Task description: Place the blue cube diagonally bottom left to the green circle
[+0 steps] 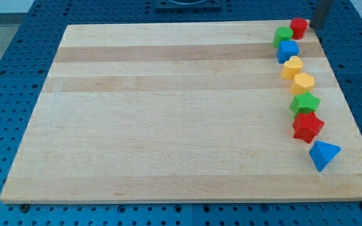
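The blue cube point(288, 49) sits near the board's top right corner. It touches the green circle point(283, 36) and lies just below it, slightly to the right. My tip point(313, 26) is at the view's top right, just right of a red block point(299, 27), and up and to the right of the blue cube. The rod rises out of the view's top edge.
A column of blocks runs down the right side of the wooden board point(168, 113): a yellow block point(292, 66), a yellow-orange hexagon point(304, 82), a green star point(305, 103), a red star point(307, 126) and a blue triangle point(323, 154). The board lies on a blue perforated table.
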Controlling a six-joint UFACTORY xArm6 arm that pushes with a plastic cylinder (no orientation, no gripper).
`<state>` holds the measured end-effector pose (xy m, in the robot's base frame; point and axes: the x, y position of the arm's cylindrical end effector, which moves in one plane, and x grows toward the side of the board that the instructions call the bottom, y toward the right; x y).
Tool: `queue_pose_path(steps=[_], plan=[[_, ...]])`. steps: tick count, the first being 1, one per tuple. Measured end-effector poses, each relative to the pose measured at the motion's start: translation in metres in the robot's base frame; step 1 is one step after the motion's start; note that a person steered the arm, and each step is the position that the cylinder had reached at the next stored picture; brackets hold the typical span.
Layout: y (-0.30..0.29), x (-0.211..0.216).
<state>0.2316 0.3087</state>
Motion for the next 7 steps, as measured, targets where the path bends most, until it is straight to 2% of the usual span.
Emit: queue_pose_path(steps=[1, 2, 3, 5, 6, 7], plan=[[-0.025, 0.008], [-0.081, -0.028], [-0.099, -0.038], [0.016, 0.021], [-0.002, 0.061], [-0.051, 0.062]])
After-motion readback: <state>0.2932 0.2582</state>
